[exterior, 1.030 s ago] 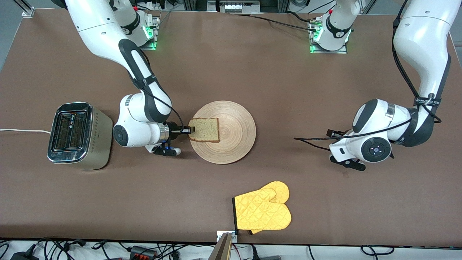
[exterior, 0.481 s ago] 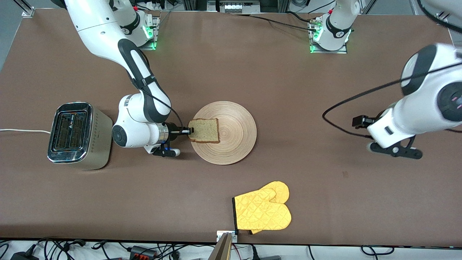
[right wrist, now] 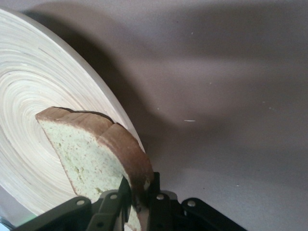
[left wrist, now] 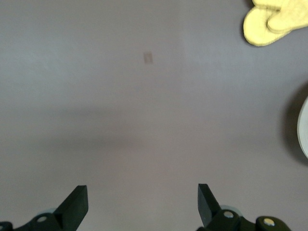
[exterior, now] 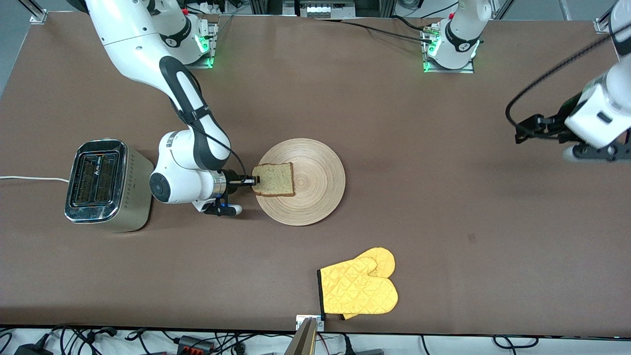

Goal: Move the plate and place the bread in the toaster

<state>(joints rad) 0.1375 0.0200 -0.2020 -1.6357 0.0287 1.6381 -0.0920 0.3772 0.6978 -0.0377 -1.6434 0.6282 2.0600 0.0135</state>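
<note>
The bread [exterior: 274,179], a square slice with a brown crust, is raised slightly over the edge of the round light-wood plate [exterior: 315,182] in the middle of the table. My right gripper [exterior: 254,182] is shut on the bread's crust edge [right wrist: 137,166], coming in steeply from above, from the toaster's side, with the plate [right wrist: 29,91] below the slice. The chrome two-slot toaster [exterior: 106,185] stands at the right arm's end of the table, slots up and empty. My left gripper [left wrist: 142,204] is open and empty, high over bare table at the left arm's end.
A yellow oven mitt [exterior: 360,288] lies near the table's front edge, nearer to the camera than the plate; its tip [left wrist: 272,21] shows in the left wrist view. The toaster's white cord [exterior: 29,179] runs off the table's end.
The right gripper has closed on the bread and drawn it a little toward the toaster; the plate shifted slightly with it. The left arm has risen and swung away toward its end of the table.
</note>
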